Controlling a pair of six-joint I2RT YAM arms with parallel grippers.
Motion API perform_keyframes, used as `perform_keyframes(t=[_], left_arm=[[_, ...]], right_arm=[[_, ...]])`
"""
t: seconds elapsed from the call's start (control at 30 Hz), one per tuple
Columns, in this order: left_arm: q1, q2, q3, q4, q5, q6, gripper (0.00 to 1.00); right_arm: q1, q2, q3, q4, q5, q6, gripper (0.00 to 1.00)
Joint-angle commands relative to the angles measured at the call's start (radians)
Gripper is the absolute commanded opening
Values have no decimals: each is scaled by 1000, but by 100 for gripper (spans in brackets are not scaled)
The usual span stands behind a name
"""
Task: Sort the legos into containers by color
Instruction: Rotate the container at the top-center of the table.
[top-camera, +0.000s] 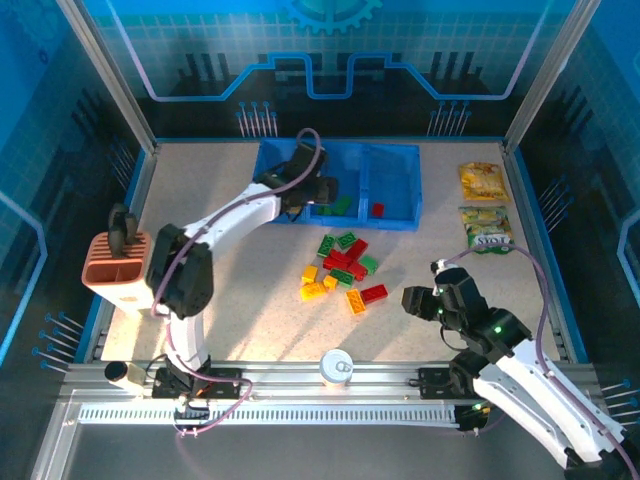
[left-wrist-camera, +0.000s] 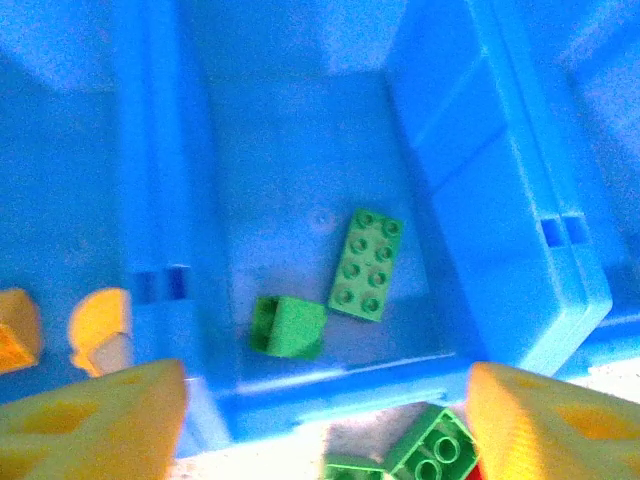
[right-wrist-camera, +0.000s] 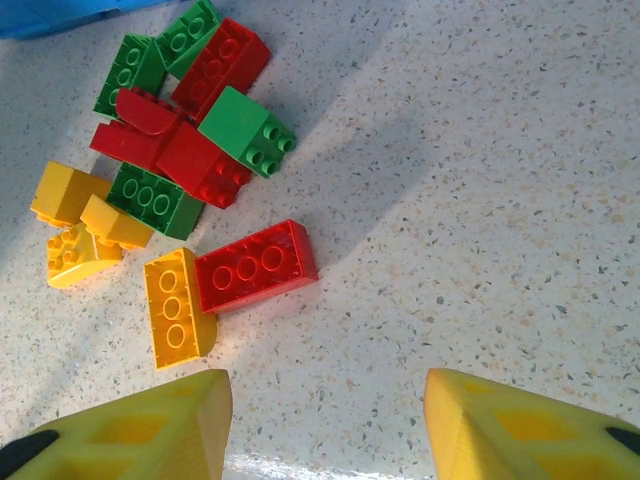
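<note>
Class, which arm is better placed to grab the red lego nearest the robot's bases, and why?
Right. The right end effector hovers open just before that red lego; the left end effector is over the blue tray, beyond the pile.

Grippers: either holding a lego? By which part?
Nothing held. Left gripper open, empty, over two green legos lying in the tray; right gripper open, empty, beside the loose pile.

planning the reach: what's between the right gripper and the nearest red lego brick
Bare speckled tabletop separates the right gripper from the red studded plastic brick, in the right wrist view.
</note>
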Motion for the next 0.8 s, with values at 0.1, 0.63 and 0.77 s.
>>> perform_keyframes(t=[0.1, 0.63, 0.77], left_arm=[[143, -39, -106, 74, 71, -71, 55], [192, 164, -89, 50, 65, -65, 47], [193, 157, -109, 43, 63, -72, 46]], right_arm=[[18, 25, -14, 41, -15, 22, 54], [26, 56, -7, 61, -32, 26, 54], [28, 56, -7, 63, -31, 26, 54]])
